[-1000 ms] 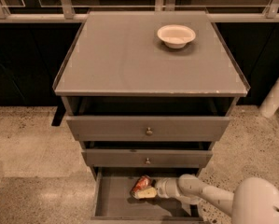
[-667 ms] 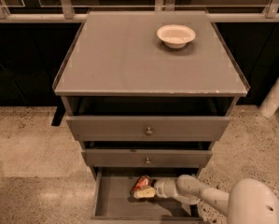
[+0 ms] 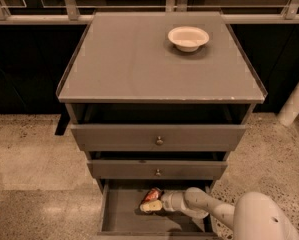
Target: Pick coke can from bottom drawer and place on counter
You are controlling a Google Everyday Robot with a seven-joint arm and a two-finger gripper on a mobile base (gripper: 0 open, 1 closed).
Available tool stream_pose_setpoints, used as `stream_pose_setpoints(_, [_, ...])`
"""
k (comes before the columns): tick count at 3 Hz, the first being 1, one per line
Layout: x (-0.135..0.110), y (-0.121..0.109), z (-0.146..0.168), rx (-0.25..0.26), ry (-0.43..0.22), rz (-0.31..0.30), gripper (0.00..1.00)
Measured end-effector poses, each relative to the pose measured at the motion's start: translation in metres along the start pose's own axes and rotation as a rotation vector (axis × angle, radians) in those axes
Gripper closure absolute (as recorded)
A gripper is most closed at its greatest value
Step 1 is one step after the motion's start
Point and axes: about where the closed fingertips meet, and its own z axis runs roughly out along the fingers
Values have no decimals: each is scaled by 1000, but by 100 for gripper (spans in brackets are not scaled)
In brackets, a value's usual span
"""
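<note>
The bottom drawer is pulled open at the foot of the grey cabinet. Inside it, near the back middle, lies the red-orange coke can on its side, tilted. My gripper reaches into the drawer from the right on a white arm, and its pale fingertips are right against the can's front side. The counter is the wide grey top above, with a white bowl on it at the back right.
A white bowl stands on the counter's back right. Two upper grey drawers with round knobs sit partly open above the bottom drawer. My white arm's elbow fills the lower right. Speckled floor surrounds the cabinet.
The arm has shifted slightly; the gripper stays at the can in the drawer. The can has not visibly moved.
</note>
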Motion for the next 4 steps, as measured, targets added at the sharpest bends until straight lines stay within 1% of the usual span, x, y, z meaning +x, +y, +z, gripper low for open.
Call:
stream_pose_setpoints(1, [2,5,6,3,-1,28,0])
stream_pose_setpoints(2, [-3,20,9,-4,4,49,0])
stream_pose_setpoints(3, [-1,45,13,52,43,99,0])
stream_pose_setpoints(4, [-1,45,13,52,43,99,0])
